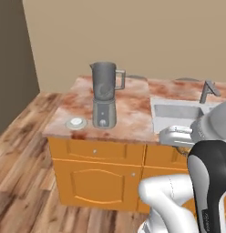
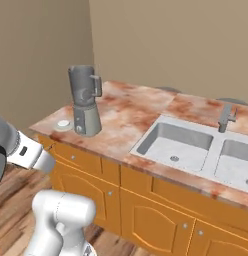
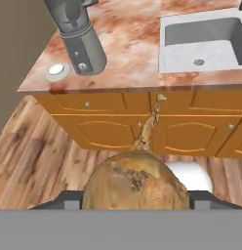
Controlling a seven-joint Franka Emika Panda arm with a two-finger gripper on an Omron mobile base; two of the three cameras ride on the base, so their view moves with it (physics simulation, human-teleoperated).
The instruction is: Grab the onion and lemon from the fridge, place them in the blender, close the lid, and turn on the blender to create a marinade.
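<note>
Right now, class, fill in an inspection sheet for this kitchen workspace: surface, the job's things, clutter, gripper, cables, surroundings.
Surface: marbled reddish counter on orange cabinets, with a double sink and a grey faucet.
Job's things: blender upright near the counter's left end, jar open on top; lid flat on the counter beside its base; onion held in front of the cabinets, stem tip pointing at them. Lemon and fridge: nothing seen.
Clutter: nothing seen.
Gripper: gripper closed on the onion, at about counter height.
Cables: nothing seen.
Surroundings: beige walls, wooden floor.
</note>
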